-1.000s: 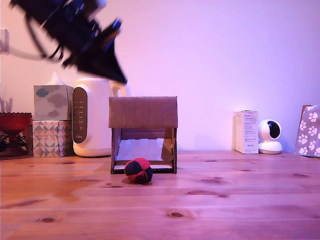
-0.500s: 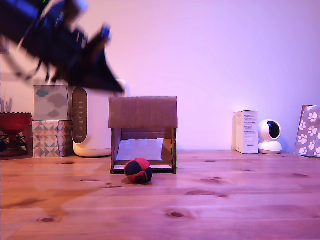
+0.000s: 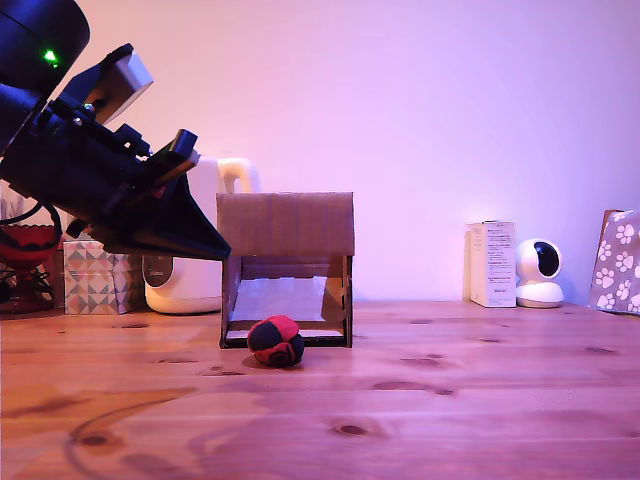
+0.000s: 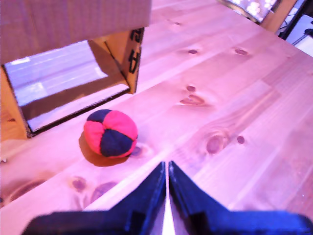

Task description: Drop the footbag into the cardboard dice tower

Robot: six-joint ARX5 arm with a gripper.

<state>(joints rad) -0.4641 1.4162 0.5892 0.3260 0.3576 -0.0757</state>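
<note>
The footbag (image 3: 276, 341), a small red and dark navy stitched ball, rests on the wooden table just in front of the cardboard dice tower (image 3: 286, 225). The wrist view shows the footbag (image 4: 110, 133) close to the cardboard dice tower's (image 4: 73, 19) framed front opening and pale ramp. My gripper (image 3: 222, 251) hangs above the table at the exterior view's left, its tip near the tower's upper left corner. In the wrist view my gripper (image 4: 167, 169) is shut with its dark fingers pressed together, holding nothing, a short way from the ball.
A white appliance (image 3: 185, 280) and patterned tissue boxes (image 3: 92, 277) stand behind the arm at the exterior view's left, with a red bowl (image 3: 25, 245) beside them. At the right stand a white carton (image 3: 493, 263), a small white camera (image 3: 541, 273) and a paw-print bag (image 3: 618, 262).
The arm has swung down and leftward in the exterior view, from high above the tower to beside its upper left corner. The footbag and tower have stayed put.
</note>
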